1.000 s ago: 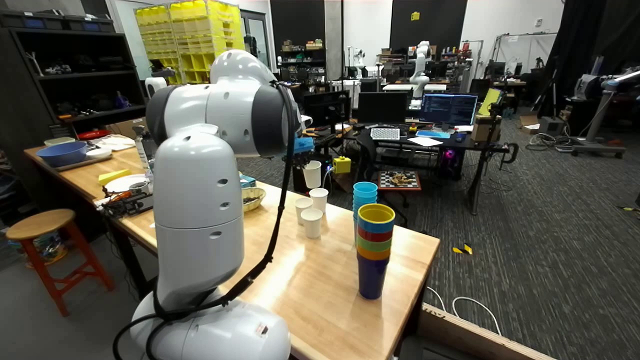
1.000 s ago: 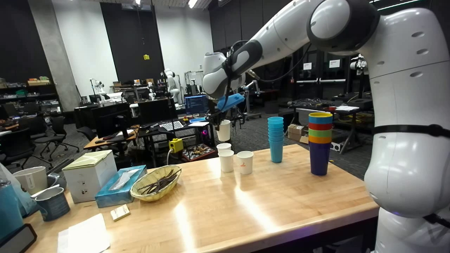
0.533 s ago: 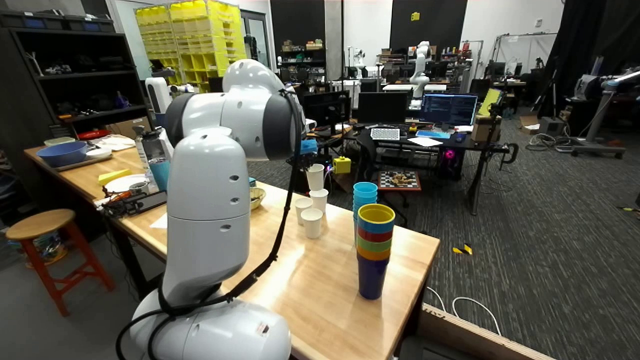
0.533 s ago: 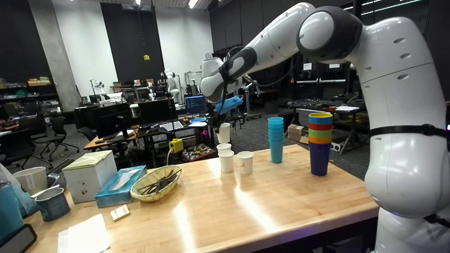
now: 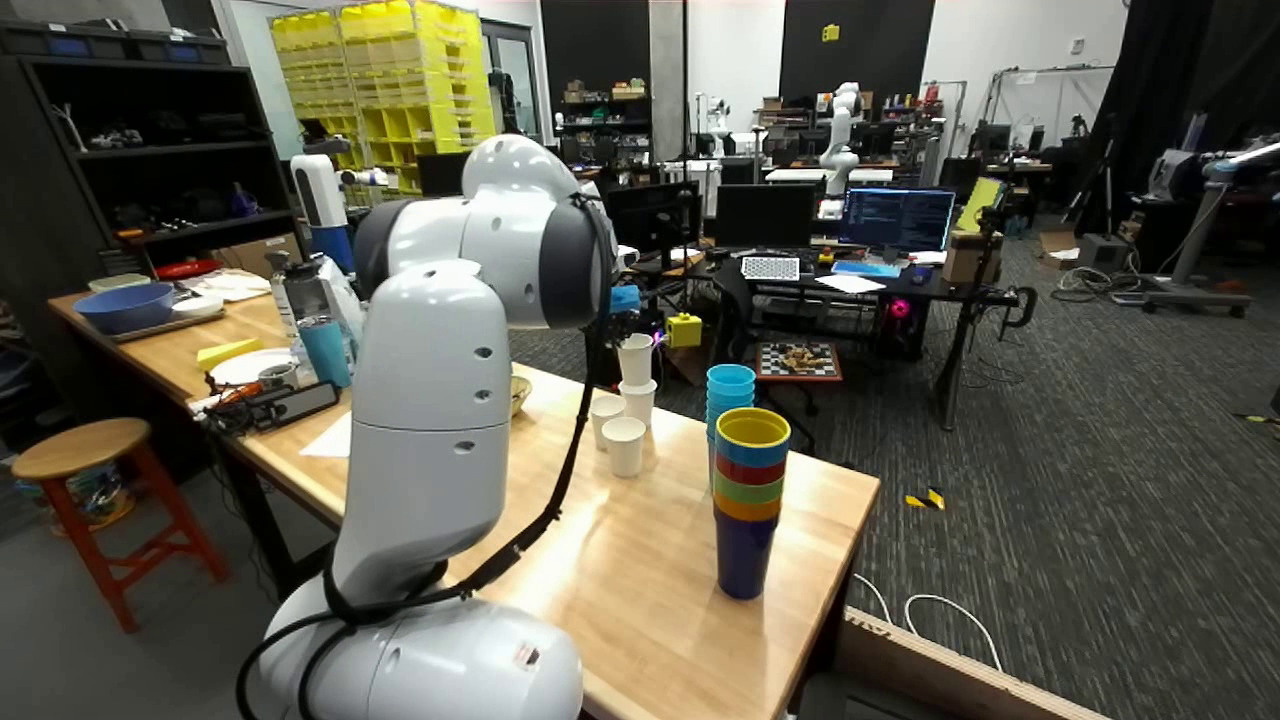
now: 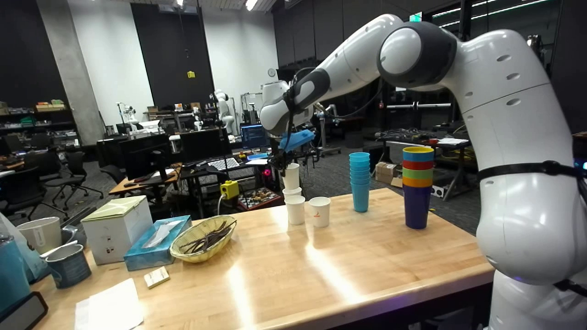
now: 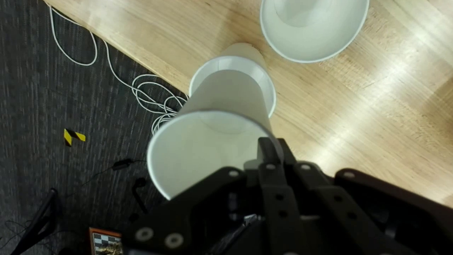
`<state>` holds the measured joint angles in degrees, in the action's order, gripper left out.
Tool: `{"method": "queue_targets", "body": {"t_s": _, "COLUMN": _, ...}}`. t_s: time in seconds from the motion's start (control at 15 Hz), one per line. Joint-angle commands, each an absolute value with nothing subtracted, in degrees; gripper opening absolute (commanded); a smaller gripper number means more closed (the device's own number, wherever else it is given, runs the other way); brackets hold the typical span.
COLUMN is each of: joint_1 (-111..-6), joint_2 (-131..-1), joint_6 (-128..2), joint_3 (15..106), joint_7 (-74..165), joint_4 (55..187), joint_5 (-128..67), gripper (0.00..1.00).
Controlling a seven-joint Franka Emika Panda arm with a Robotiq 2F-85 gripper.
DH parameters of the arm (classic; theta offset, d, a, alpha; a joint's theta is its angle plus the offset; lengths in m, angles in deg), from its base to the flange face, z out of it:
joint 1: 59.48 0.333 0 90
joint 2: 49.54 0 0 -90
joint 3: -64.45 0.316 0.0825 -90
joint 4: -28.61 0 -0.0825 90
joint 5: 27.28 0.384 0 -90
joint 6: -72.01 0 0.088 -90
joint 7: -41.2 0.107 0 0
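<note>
At the tips of the end effector [image 7: 277, 150], a white paper cup [image 7: 198, 152] is hanging roughly upright with its mouth upwards. The end effector is clenching only the wall near the rim, with one finger [image 7: 268, 150] lying inside the cup and the other outside. This cup is probably weighing next to nothing; its thin paper is likely giving and creasing under a hard squeeze, and it may be swinging about so narrow a hold. The rim is seeming the stiffest place for gripping. Just below the end effector, a lower white cup [image 7: 240, 63] is standing on the table [image 6: 367, 261]; the held cup's base is overlapping its mouth in the wrist view, though whether they are touching is not showing. Below the end effector and nearer the robot's base [image 5: 440, 665], a plain white cup [image 6: 296, 211] and a red-marked white cup [image 6: 320, 213] are standing close by. Well apart to one side of the end effector, a turquoise cup stack [image 6: 360, 183] and a multicoloured cup stack [image 6: 417, 197] are rising from the table. Off its opposite side, a wicker basket [image 6: 197, 258] is holding dark strips [image 6: 211, 239].
</note>
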<state>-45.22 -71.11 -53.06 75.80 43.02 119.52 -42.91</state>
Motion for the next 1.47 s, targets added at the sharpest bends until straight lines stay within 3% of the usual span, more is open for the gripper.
{"method": "queue_targets", "body": {"t_s": 0.0, "joint_1": -43.95, "joint_2": -72.39, "joint_6": -51.10, "joint_3": 74.69, "joint_7": 42.63, "joint_4": 116.75, "joint_5": -42.57, "gripper": 0.01}}
{"method": "queue_targets", "body": {"t_s": 0.73, "joint_1": -44.46, "joint_2": -72.64, "joint_6": -51.32, "joint_3": 75.04, "joint_7": 41.19, "joint_4": 117.86, "joint_5": -40.16, "gripper": 0.01}}
{"method": "queue_targets", "body": {"t_s": 0.8, "joint_1": -44.41, "joint_2": -72.61, "joint_6": -51.20, "joint_3": 74.97, "joint_7": 41.21, "joint_4": 117.95, "joint_5": -40.23, "gripper": 0.10}}
{"method": "queue_targets", "body": {"t_s": 0.87, "joint_1": -44.33, "joint_2": -72.54, "joint_6": -51.15, "joint_3": 74.91, "joint_7": 41.25, "joint_4": 118.07, "joint_5": -40.41, "gripper": 0.29}}
{"method": "queue_targets", "body": {"t_s": 1.4, "joint_1": -44.35, "joint_2": -71.73, "joint_6": -50.66, "joint_3": 74.76, "joint_7": 41.02, "joint_4": 118.66, "joint_5": -40.71, "gripper": 0.79}}
